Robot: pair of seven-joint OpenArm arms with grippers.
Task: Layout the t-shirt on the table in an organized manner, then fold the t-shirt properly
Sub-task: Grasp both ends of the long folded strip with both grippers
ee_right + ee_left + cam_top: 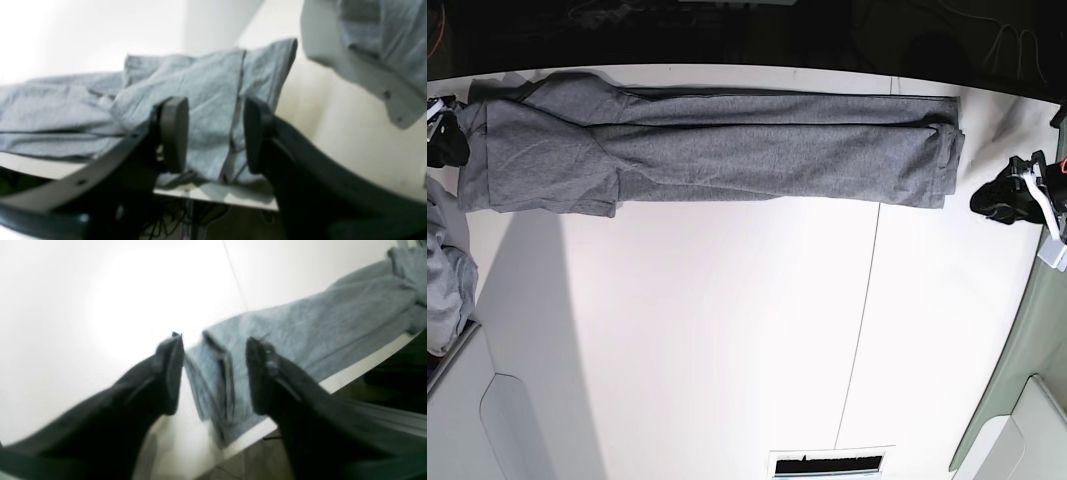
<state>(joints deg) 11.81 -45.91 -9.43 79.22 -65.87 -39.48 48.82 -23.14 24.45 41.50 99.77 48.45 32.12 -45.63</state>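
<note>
T-shirt position: the t-shirt [717,150] lay along the far edge of the table [727,330], stretched into a long narrow band from one end of the tabletop to the other.
T-shirt shape: the body appeared folded lengthwise over itself, with a sleeve or shoulder flap bunched at the base view's left end and the doubled hem at its right end.
Left gripper: the left gripper [215,373] had its jaws about half open and held nothing; the hem corner lay on the table between and beyond the fingertips, apparently untouched.
Right gripper: the right gripper [215,133] had its jaws apart and empty; the sleeve end of the shirt lay behind the gap between them.
Work done: the garment was on the table, pulled taut and roughly straight, with at least one lengthwise fold apparently in place.
Work left: judged from the long band, the crosswise folds were not yet made, and the bunched sleeve end wanted tidying.
Hidden or unclear: both wrist views were blurred, so whether either fingertip grazed the cloth could not be told.
Cut off: in the base view only the gripper tips showed at the frame edges, and a paler cloth bundle [445,280] was cropped at the left edge.
</note>
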